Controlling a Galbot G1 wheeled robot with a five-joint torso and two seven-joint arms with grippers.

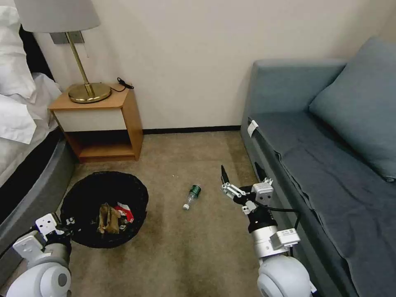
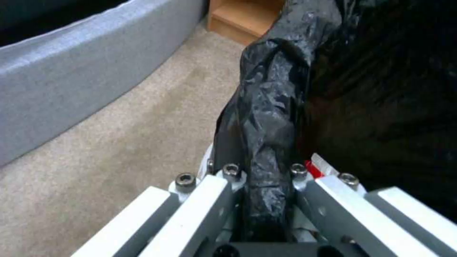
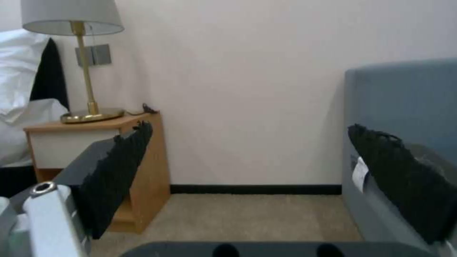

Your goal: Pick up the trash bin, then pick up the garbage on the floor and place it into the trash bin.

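The clear bottle (image 1: 192,196) lies on its side on the carpet, at about 3 o'clock from the trash bin (image 1: 105,208), cap toward the robot. It looks empty, so light, round and liable to roll; a hold across its mid-body seems safest. The right gripper (image 1: 226,180) hovers at the bottle's 3 o'clock, jaws spread wide and empty. The left gripper (image 2: 264,200) pinches the bin's bag-covered rim at 8 o'clock.

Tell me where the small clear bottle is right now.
In the head view, the bottle lies on the carpet, between the trash bin on the robot's left and the open right gripper, which hovers near it.
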